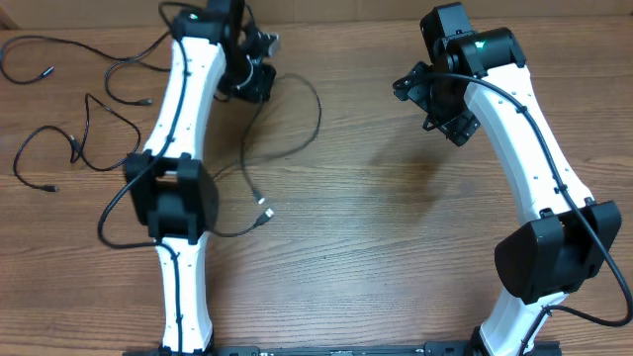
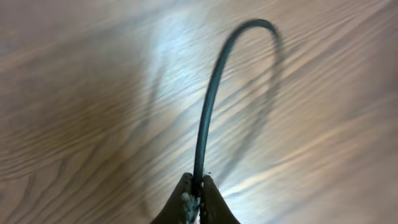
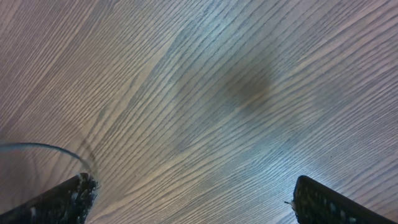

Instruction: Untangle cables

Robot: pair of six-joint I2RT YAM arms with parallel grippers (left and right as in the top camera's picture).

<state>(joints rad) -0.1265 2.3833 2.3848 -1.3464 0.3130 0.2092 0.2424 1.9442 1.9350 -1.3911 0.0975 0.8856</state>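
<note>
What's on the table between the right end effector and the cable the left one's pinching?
Nothing: overhead, only bare table separates the right end effector from the cable.

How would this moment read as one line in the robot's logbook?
left gripper: shut on a cable | right gripper: open, holding nothing | other cables: loose strands on table near left arm

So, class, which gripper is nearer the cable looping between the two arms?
Left. The left gripper is shut on the cable; the right gripper hangs open to its right, apart from it.
</note>
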